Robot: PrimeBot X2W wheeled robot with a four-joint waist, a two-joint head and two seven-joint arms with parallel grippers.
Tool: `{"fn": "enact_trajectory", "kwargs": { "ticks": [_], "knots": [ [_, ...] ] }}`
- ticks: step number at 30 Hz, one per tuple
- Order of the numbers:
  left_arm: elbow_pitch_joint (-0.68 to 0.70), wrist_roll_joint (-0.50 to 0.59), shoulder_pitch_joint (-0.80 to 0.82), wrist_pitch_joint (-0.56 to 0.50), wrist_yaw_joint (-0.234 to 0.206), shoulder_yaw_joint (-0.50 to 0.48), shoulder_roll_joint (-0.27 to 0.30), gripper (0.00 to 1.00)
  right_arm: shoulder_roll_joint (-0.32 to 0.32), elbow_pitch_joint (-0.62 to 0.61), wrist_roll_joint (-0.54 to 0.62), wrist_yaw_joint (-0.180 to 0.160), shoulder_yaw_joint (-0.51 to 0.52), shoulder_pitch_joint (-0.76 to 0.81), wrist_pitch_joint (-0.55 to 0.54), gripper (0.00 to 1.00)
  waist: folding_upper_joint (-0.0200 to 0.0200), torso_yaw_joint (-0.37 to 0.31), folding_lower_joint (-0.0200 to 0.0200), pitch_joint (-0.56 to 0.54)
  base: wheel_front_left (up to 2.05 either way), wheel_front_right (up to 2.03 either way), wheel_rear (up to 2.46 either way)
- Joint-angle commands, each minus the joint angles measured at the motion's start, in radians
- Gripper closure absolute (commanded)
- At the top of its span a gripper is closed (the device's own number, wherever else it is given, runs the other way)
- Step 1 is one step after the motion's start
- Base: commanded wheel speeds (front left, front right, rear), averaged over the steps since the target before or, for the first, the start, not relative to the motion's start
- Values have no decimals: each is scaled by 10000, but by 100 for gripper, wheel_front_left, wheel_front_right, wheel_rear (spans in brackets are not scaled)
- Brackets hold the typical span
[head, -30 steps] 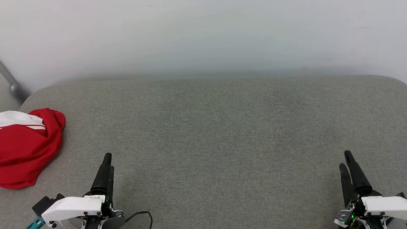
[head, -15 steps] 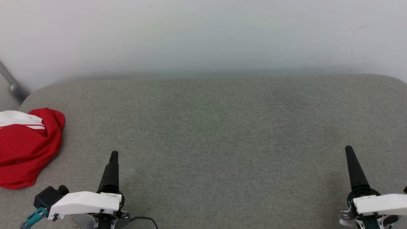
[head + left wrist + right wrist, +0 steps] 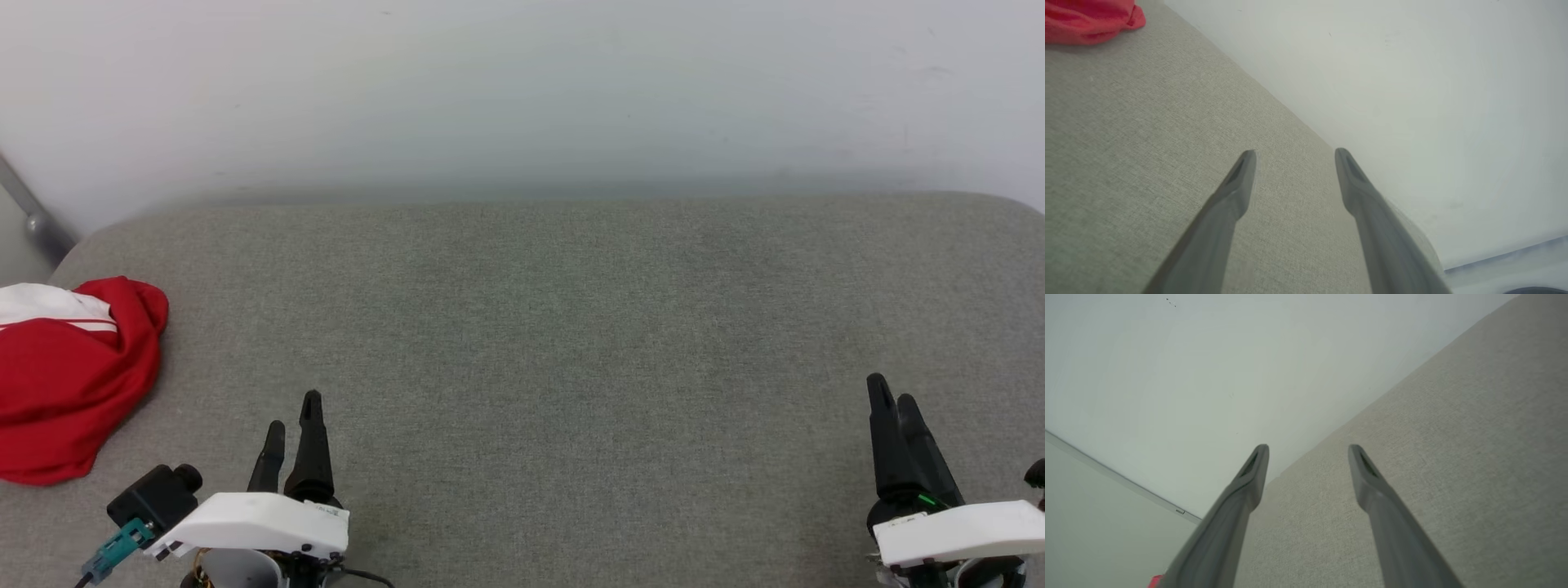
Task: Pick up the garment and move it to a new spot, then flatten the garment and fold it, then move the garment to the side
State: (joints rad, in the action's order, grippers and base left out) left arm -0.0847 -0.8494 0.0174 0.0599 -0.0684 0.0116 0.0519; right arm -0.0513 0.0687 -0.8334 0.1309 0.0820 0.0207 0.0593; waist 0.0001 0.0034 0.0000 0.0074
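Note:
The garment (image 3: pixel 69 384), red with a white sleeve, lies bunched at the far left edge of the grey cushioned surface (image 3: pixel 555 327); its red edge also shows in the top left corner of the left wrist view (image 3: pixel 1090 20). My left gripper (image 3: pixel 292 412) hovers at the lower left, to the right of the garment and apart from it, open and empty (image 3: pixel 1295 155). At the lower right my right gripper (image 3: pixel 890 392) is also open with nothing between its fingers (image 3: pixel 1308 451). A sliver of red garment (image 3: pixel 1154 582) peeks at the bottom of the right wrist view.
A white wall (image 3: pixel 522 98) rises behind the cushioned surface. A grey metal bar (image 3: pixel 33 216) slants at the far left by the wall. The surface ends in rounded corners at both back sides.
Both grippers have rolled about their own axes, so two fingers now show on each instead of one a half second ago. The left gripper drifted slightly right. The garment has not moved.

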Motion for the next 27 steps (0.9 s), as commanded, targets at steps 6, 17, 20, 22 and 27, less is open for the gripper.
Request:
{"fn": "enact_trajectory", "kwargs": {
  "ticks": [6, 17, 20, 22, 27],
  "knots": [
    [272, 1227, -75, 269, -446, 413, 250, 0, -1, -347, 1284, -1, -123, 124, 268, 0, -1, -3, 0, -12, 0, 0, 0],
    [470, 2620, -177, 607, -1173, 1115, 604, 0, 2, -526, 2922, -1, -222, 383, 605, 0, -1, 15, 0, -38, 0, 0, 0],
    [558, 2953, -198, 691, -1344, 1295, 683, 0, 3, -591, 3295, -2, -238, 435, 691, 0, -1, 19, 0, -41, 0, 0, 0],
    [609, 3165, -208, 742, -1453, 1407, 748, 0, 3, -628, 3543, -2, -241, 492, 756, 0, -1, 24, 0, -41, 0, 0, 0],
    [721, 3660, -228, 883, -1662, 1657, 883, 0, 5, -733, 4113, -2, -250, 597, 882, 0, -1, 34, 0, -42, 0, 0, 0]
  ]
}}
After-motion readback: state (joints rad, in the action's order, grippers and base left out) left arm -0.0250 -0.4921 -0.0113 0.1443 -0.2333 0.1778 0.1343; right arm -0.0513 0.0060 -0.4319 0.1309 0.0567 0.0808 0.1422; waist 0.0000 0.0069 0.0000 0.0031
